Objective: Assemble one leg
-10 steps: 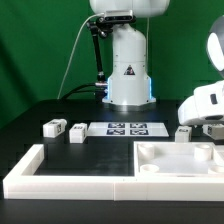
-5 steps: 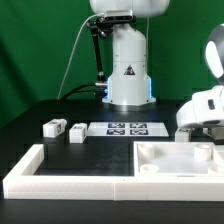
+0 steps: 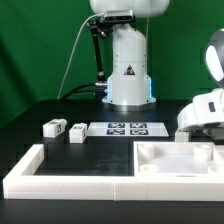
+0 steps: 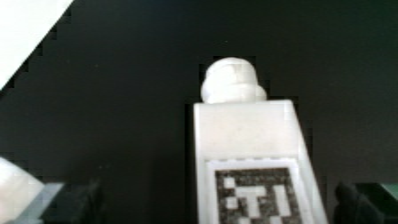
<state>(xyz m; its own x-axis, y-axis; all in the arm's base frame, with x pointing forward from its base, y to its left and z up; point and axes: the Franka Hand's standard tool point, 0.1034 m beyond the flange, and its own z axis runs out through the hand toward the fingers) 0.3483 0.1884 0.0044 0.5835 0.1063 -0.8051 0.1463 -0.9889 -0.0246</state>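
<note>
White plastic parts lie across your black table [image 3: 25, 128]; findings run from the exterior view's left to its right.

1. A long white L-shaped border rail [image 3: 30, 168] lies flat at the front.
2. Behind it stand a first spare leg [image 3: 52, 127] and a second spare leg [image 3: 75, 131], small white tagged blocks just beside each other, with nothing touching them.
3. The thin flat white marker board [image 3: 125, 128] lies mid-table, in front of the white robot base [image 3: 128, 75].
4. A large white square tray-like part [image 3: 160, 172] sits at the front right.
5. Your gripper [image 3: 195, 122] hangs low at the far right, behind that part.

The wrist view shows the leg [image 4: 246, 140] you are after. It is a small white plastic block with a rounded stud at one end and its black-and-white tag facing up. It lies on the table between the dark fingers [image 4: 71, 205]. The jaws stand apart, with a strip of black table showing on each side, so nothing is held yet. In the exterior view this leg shows just below the gripper.

Assessment: expect a light, rigid, smooth-sided piece. It will likely twist or slip if you pinch it off-centre. Close on the two flat long sides at mid-body and keep off the stud, which presumably has to stay free for seating.
</note>
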